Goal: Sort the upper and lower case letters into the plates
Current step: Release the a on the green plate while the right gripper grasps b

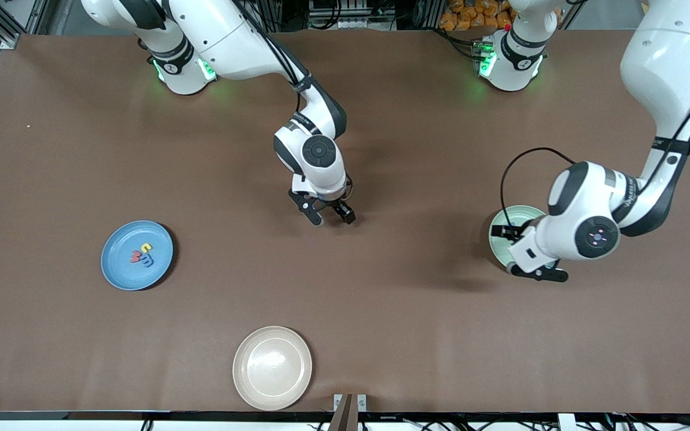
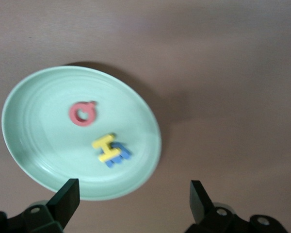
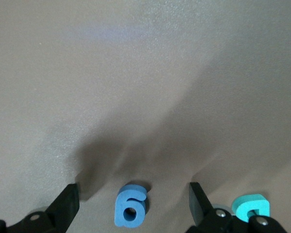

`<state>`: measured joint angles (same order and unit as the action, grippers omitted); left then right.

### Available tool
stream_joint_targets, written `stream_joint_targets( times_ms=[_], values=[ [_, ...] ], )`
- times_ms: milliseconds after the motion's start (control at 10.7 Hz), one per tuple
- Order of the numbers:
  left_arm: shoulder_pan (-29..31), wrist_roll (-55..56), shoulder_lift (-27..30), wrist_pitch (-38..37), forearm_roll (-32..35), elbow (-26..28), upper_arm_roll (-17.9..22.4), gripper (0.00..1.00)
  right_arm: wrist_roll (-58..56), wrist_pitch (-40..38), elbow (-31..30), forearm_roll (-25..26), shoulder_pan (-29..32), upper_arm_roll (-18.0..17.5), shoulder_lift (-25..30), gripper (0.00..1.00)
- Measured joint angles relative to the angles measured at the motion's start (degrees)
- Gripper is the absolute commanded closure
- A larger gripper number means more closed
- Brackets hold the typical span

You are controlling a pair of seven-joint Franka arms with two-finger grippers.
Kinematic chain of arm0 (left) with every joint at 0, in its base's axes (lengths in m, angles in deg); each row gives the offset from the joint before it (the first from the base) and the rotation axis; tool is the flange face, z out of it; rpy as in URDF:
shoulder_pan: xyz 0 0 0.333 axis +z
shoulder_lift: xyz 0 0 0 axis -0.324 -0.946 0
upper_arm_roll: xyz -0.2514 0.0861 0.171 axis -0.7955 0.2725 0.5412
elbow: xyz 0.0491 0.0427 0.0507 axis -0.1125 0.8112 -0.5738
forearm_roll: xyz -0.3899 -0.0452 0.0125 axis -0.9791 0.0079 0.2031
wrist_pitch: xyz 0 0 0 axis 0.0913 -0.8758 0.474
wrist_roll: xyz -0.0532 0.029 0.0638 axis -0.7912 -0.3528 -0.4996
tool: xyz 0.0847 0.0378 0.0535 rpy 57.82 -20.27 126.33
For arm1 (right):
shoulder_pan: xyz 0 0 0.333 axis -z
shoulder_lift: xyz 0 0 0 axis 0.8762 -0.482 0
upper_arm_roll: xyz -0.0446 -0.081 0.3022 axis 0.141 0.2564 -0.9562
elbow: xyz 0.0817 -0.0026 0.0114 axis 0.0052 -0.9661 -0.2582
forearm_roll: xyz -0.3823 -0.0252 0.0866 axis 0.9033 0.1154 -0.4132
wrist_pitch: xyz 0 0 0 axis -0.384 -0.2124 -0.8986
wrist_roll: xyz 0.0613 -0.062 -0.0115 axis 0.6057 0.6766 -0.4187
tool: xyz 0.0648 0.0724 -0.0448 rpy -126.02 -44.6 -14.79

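We count three letters in the blue plate (image 1: 136,255) and three in the pale green plate (image 2: 39,145). Two remain: a blue letter (image 3: 130,205) between the spread right gripper (image 1: 331,216), a teal one (image 3: 251,206) at its three o'clock. The left gripper (image 2: 131,201), spread and empty, hangs over the green plate.

There are three plates: one blue plate (image 1: 137,255), one pale green plate (image 2: 48,160) and one cream plate (image 1: 272,367). Eight small toy letters show: three in the blue plate (image 1: 142,254), three in the green plate (image 2: 103,137), and two on the table (image 3: 131,206). Two robot arms stand at the table.
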<state>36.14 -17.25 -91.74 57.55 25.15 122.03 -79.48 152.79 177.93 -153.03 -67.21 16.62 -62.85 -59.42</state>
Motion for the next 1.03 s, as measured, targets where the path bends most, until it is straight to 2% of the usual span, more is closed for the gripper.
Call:
stream_joint_targets(
  times_ms=[281,374,468,561,1029],
  values=[
    [-1.0,7.3,1.3,-3.4,0.0,-1.2,-5.1,0.0,0.0,0.1,0.2,0.0,-0.3,0.0,0.0,0.0],
    [-1.0,9.1,1.4,-3.5,0.0,-1.2,-6.4,0.0,0.1,0.1,0.2,0.0,-0.3,0.0,0.0,0.12],
    [-1.0,10.6,1.4,-3.5,0.0,-1.2,-7.5,0.0,0.2,0.1,0.3,0.1,-0.3,0.0,0.0,0.85],
    [-1.0,11.8,1.4,-3.5,0.0,-1.2,-8.5,0.0,0.2,0.1,0.3,0.3,-0.5,0.0,0.0,1.0],
    [-1.0,17.5,1.4,-3.5,0.0,-1.5,-12.1,0.0,0.5,0.4,0.9,1.0,-1.6,0.0,0.2,1.0]
  ],
)
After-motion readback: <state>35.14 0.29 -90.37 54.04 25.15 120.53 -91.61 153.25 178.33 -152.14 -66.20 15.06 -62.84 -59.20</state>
